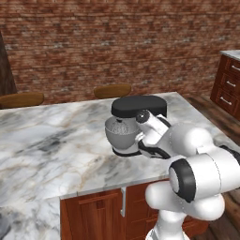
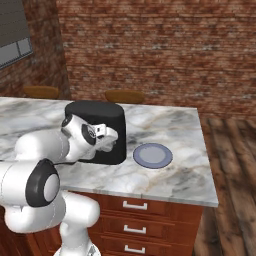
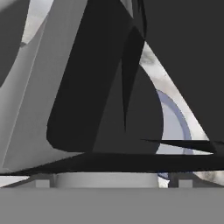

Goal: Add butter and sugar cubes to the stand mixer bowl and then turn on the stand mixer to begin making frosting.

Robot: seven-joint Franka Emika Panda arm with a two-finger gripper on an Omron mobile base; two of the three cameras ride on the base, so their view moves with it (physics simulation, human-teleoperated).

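The stand mixer (image 1: pixel 136 123) stands on the marble island counter (image 1: pixel 51 145), its grey stand mixer bowl (image 1: pixel 121 133) under the black head, on the side away from the plate; the gripper (image 2: pixel 111 141) is pressed close against the mixer's near side, jaws spread wide and holding nothing; the round grey-blue plate (image 2: pixel 153 155) lies just right of the mixer, apart from it.

No readable text — anywhere.
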